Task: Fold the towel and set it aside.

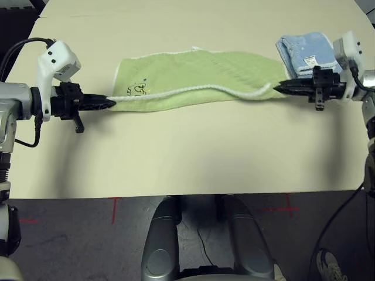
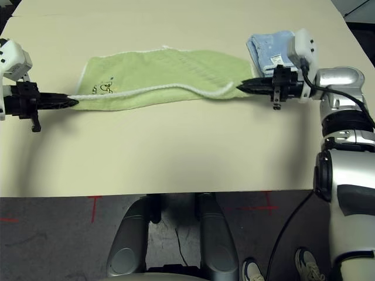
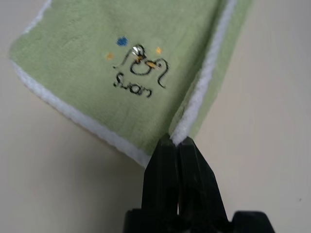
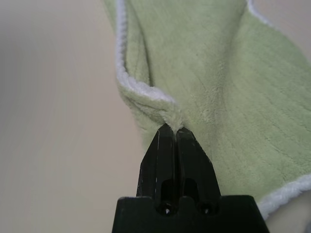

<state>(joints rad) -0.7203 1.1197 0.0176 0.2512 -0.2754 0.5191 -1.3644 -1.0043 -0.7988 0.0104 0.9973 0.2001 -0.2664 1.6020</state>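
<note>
In the left eye view we see the towel (image 1: 196, 79) stretched across the far half of the table (image 1: 187, 158), folded lengthwise, its white edging running as a line along its near side. Our left gripper (image 1: 111, 103) lies at the towel's left end, fingers pressed together on the corner of that edging. Our right gripper (image 1: 276, 88) pinches the towel's right end the same way. A folded light blue towel (image 1: 307, 52) sits just beyond the green towel's right end, behind the right gripper.

The right eye view gives the same layout: the towel (image 2: 164, 76) pulled between the left gripper (image 2: 75, 102) and the right gripper (image 2: 239, 88), the blue towel (image 2: 269, 50) touching or nearly touching its right end.

In the left wrist view our closed fingers (image 3: 165, 179) clamp the white edging at the towel's corner, close to a dark embroidered mark (image 3: 141, 68).

In the right wrist view our fingers (image 4: 187, 165) are shut on a bunched bit of the towel's edge (image 4: 172, 116), with the cloth rising in a fold beyond them.
</note>
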